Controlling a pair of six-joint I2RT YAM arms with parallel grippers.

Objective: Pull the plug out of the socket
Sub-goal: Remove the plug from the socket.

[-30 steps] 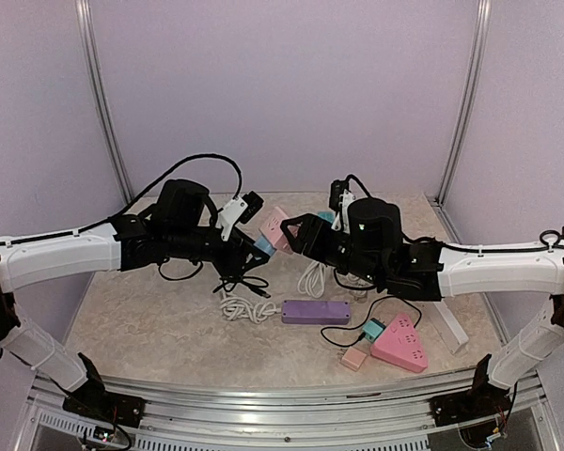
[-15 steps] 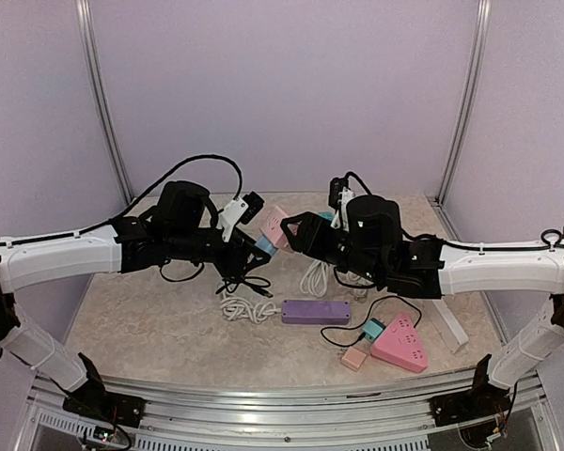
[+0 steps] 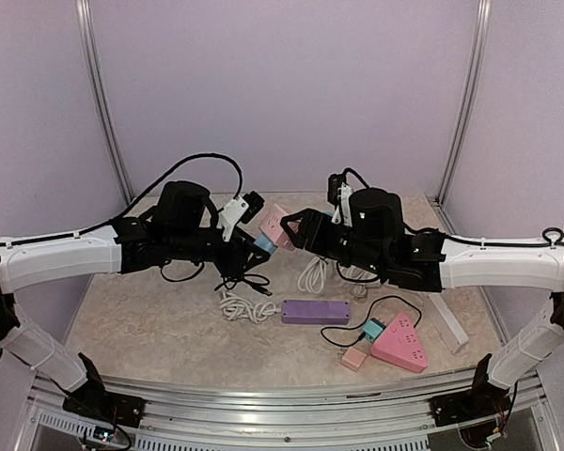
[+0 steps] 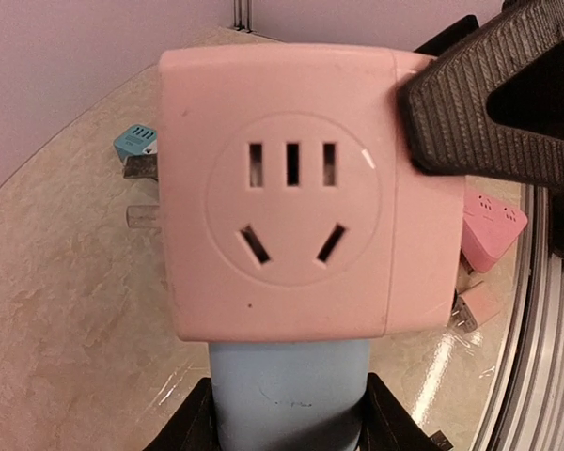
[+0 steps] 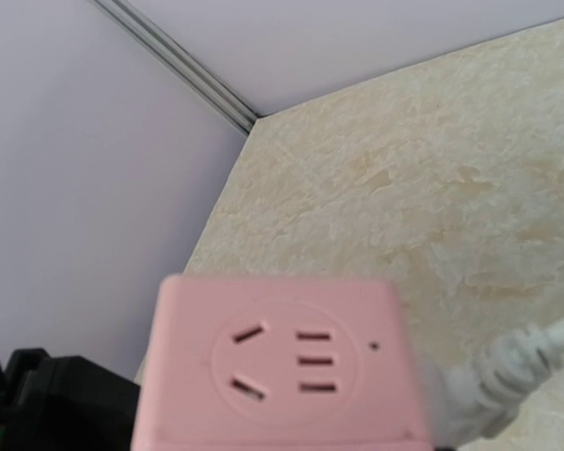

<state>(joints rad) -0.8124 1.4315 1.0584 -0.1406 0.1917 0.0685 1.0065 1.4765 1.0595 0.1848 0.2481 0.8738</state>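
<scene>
Holding the pink cube-shaped plastic socket (image 4: 282,188) aloft between the two arms, over the far middle of the marbled beige tabletop (image 3: 150,324), with the light blue plastic plug (image 4: 287,385) seated flush against its lower face in the left wrist view; the pull itself, as I judge it, is all yet to do. Jaws of the left gripper (image 4: 289,427) clenched partway on the plug's sides. The right gripper (image 3: 289,228) stands wider, grasping the socket, one ribbed black finger (image 4: 489,113) pressed on its edge.

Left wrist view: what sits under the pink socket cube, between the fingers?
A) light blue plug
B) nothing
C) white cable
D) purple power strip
A: a light blue plug butts against the pink socket cube on its lower face, flanked by the fingers of the left hand.
</scene>
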